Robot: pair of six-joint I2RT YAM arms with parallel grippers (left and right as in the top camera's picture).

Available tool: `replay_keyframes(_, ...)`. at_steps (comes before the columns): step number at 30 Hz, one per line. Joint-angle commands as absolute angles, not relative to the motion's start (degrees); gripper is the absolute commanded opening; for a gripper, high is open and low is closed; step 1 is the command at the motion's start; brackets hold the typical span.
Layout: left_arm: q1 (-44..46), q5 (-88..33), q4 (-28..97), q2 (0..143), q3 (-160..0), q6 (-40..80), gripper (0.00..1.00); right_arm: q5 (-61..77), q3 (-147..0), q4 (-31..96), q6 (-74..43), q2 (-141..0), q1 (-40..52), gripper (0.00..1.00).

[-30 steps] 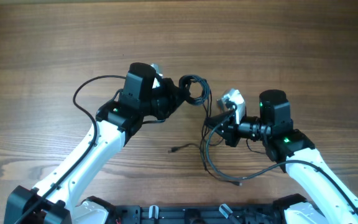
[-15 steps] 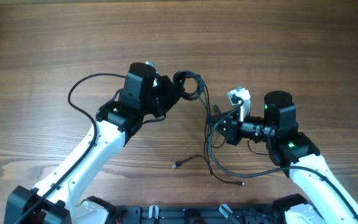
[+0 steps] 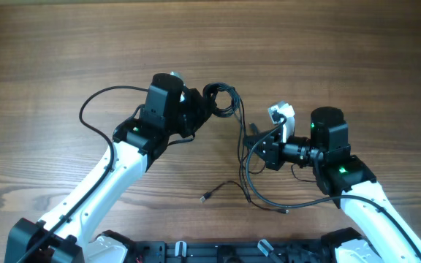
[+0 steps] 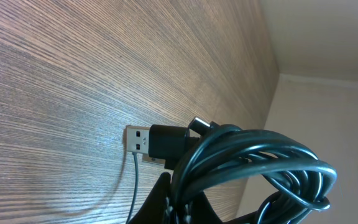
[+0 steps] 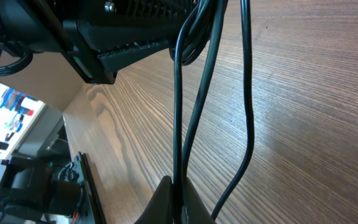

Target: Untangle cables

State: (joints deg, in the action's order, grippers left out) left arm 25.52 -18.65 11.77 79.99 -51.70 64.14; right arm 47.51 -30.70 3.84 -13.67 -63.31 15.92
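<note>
A coiled bundle of thin black cables [image 3: 228,101] hangs from my left gripper [image 3: 210,104], which is shut on it above the table. In the left wrist view the coil [image 4: 253,155] fills the lower right, a USB plug [image 4: 143,140] sticks out of it, and my left gripper [image 4: 182,208] pinches the loops. Strands run from the coil down to my right gripper [image 3: 251,146], shut on one strand [image 5: 179,112] just above my right gripper [image 5: 180,205]. A second strand [image 5: 248,93] hangs free beside it. Loose ends lie at a small plug [image 3: 205,196] and another tip [image 3: 283,212].
The wooden table [image 3: 64,58] stretches around both arms. My left arm's thick black wiring [image 3: 97,109] loops out to the left. The left arm's black body [image 5: 123,28] fills the top of the right wrist view. A black rail [image 3: 218,252] lines the front edge.
Over the last second my right gripper rose slightly with its strand, and one loose end slid toward the front edge. My left gripper shifted slightly back, still holding the coil.
</note>
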Motion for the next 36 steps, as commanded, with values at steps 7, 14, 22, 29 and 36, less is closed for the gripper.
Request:
replay_keyframes(7, 27.44, -17.02, 9.41, 80.31, -52.10, 57.36, 0.04, 62.04, -31.51, -6.66, -23.57, -62.35, 15.79, 0.04)
replay_keyframes(14, 34.81, -11.18, 5.19, 80.31, -52.10, 52.66, 0.04, 58.28, -31.51, -20.38, -35.88, -62.39, 15.77, 0.04)
replay_keyframes(22, 37.28, -6.94, 5.34, 80.31, -52.10, 52.66, 0.04, 38.33, -31.51, -9.82, -40.64, -62.39, 15.73, 0.04)
replay_keyframes(29, 37.69, -8.16, 5.08, 80.31, -52.10, 49.34, 0.04, 33.71, -31.51, -7.66, -40.75, -62.39, 15.73, 0.05)
replay_keyframes(36, 41.93, -9.78, 5.15, 80.31, -52.10, 42.33, 0.04, 28.36, -31.51, -7.55, -46.02, -62.41, 15.73, 0.04)
